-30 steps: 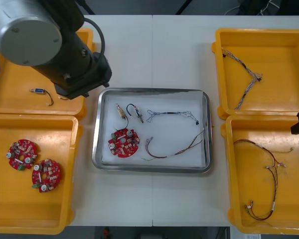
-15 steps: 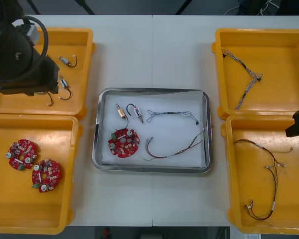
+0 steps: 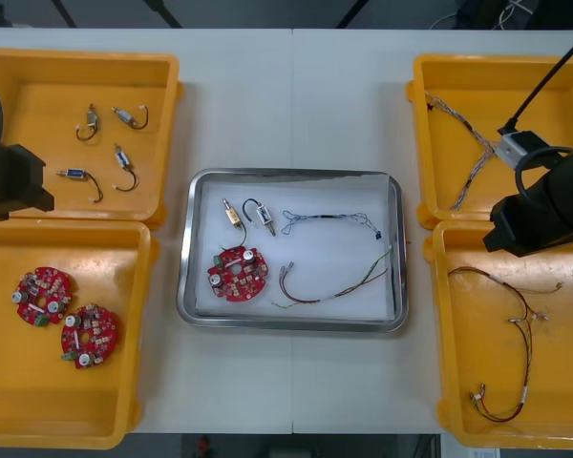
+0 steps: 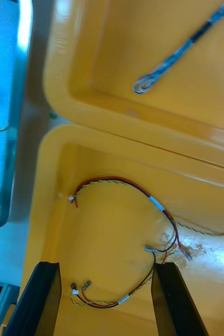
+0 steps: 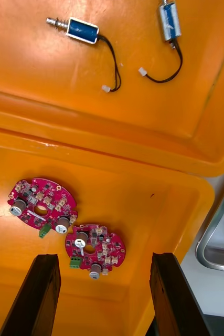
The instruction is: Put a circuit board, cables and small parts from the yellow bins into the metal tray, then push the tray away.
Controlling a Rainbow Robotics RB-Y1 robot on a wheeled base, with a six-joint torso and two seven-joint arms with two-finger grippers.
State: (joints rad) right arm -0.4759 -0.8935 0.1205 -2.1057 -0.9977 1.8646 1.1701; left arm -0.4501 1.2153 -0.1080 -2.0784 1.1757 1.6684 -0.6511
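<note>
Front view, left to right: the left arm (image 3: 14, 181) sits at the surface (image 3: 296, 95) edge over the left bins (image 3: 38, 91). In the left wrist view the left gripper (image 5: 104, 257) is spread apart above two spare boards (image 5: 41, 202). The tray (image 3: 291, 176) lies centred, within reach of both arms; it holds one circuit board (image 3: 237, 274), two small parts (image 3: 234, 212) and cables (image 3: 329, 218). The right gripper (image 4: 106, 265) hangs spread apart over the red and yellow cable (image 4: 117, 179) in the near right bin (image 4: 51, 173). Loading looks complete; the push is not yet done.
</note>
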